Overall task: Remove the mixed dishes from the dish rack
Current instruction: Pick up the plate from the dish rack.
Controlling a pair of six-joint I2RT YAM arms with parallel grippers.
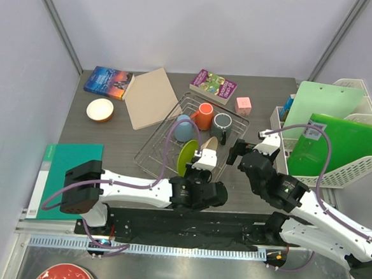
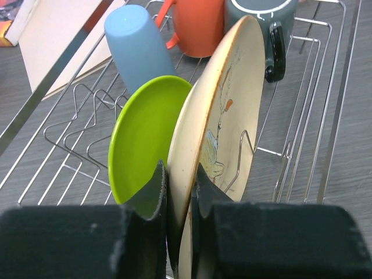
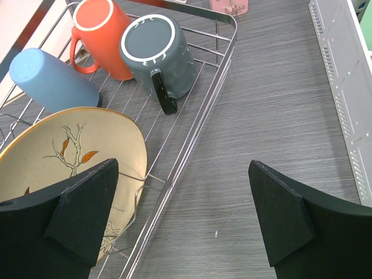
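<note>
Pale-walled booth point(image 1: 200, 25), dark grey woodgrain table point(image 1: 103, 137): left gripper point(image 2: 179, 174) clamps round beige plate point(image 2: 226, 104) in silver wire rack point(image 1: 160, 147); right gripper point(image 3: 183, 192) spread apart.

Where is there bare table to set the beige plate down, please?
Left of the dish rack, between the small bowl, tan board and teal mat; also the strip between rack and white basket, though the right gripper hovers there. The back edge is crowded with books and a pink cube.

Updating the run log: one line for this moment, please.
left fingers: shut on beige plate | right fingers: open, empty | plate: standing in rack
</note>
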